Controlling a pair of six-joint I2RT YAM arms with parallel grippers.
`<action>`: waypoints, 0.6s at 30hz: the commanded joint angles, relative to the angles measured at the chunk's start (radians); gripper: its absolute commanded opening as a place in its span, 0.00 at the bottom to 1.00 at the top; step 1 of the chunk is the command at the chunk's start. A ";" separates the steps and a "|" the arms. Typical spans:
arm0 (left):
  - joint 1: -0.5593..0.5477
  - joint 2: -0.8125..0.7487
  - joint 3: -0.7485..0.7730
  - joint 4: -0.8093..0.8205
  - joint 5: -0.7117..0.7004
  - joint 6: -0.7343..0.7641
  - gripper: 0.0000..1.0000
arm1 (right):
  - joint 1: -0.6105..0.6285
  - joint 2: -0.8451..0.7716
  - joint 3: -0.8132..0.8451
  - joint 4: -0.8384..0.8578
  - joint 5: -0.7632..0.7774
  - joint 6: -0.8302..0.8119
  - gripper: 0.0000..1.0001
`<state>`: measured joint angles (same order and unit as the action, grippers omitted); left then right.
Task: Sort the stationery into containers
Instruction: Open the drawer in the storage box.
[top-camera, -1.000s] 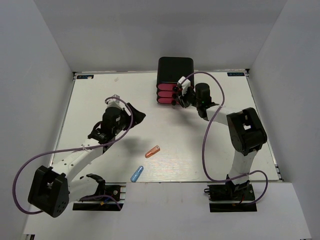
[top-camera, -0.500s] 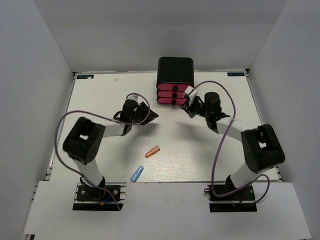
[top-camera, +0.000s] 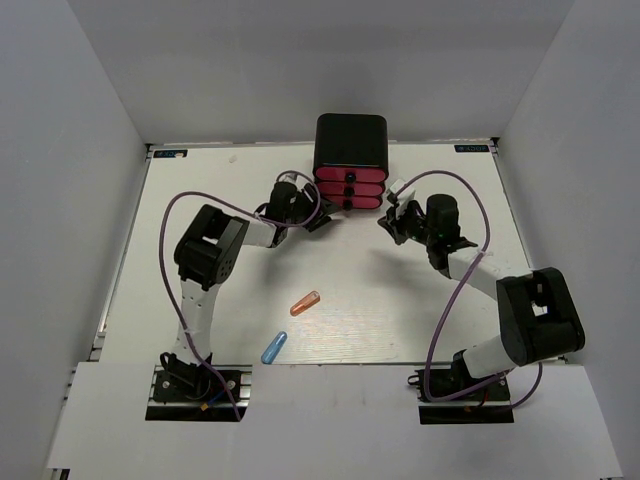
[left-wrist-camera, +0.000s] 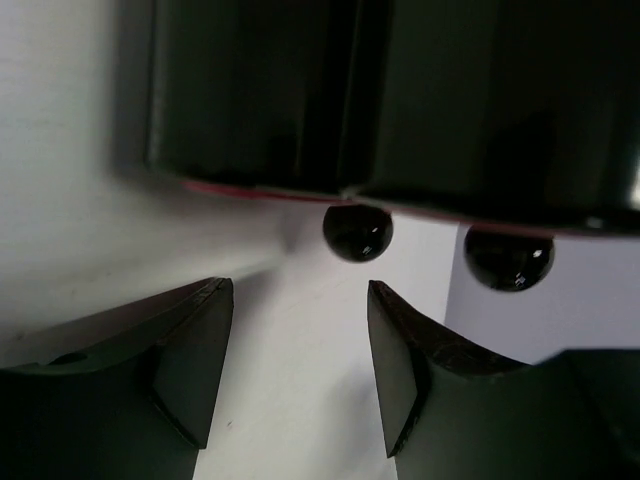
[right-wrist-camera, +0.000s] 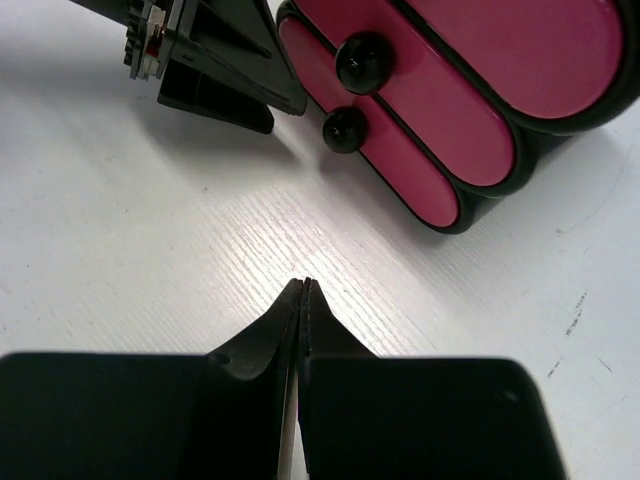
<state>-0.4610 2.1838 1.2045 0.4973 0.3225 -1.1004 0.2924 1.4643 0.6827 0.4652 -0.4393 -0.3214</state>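
Observation:
The containers, three pink drawers (top-camera: 350, 190) with black knobs in a glossy black cabinet (top-camera: 351, 143), stand at the back middle, all pushed in. My left gripper (top-camera: 318, 214) is low at their front left corner. It is open and empty, and a knob (left-wrist-camera: 357, 232) sits just ahead of the gap between the fingers (left-wrist-camera: 190, 350). My right gripper (right-wrist-camera: 303, 284) is shut on nothing, a short way right of the drawers (right-wrist-camera: 440, 90). Of the stationery, an orange capsule (top-camera: 305, 303) and a blue capsule (top-camera: 274, 347) lie on the table nearer the arm bases.
Grey walls close in the white table (top-camera: 200, 190) on three sides. Purple cables loop over both arms. From the right wrist, the left gripper (right-wrist-camera: 215, 70) shows just left of the drawer knobs (right-wrist-camera: 364, 60).
My left arm has swung right and back, up to the drawers' left front. The right gripper has drawn back from the drawer knobs to the right and closed.

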 joint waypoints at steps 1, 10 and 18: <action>-0.005 0.008 0.050 0.049 -0.014 -0.051 0.66 | -0.016 -0.028 -0.006 0.027 0.011 0.027 0.00; -0.015 0.077 0.084 0.145 -0.049 -0.124 0.66 | -0.050 -0.030 -0.009 0.036 0.001 0.035 0.00; -0.042 0.109 0.112 0.167 -0.059 -0.154 0.64 | -0.064 -0.024 -0.003 0.046 -0.016 0.044 0.00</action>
<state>-0.4850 2.2822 1.2854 0.6331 0.2756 -1.2385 0.2356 1.4628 0.6746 0.4686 -0.4404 -0.2935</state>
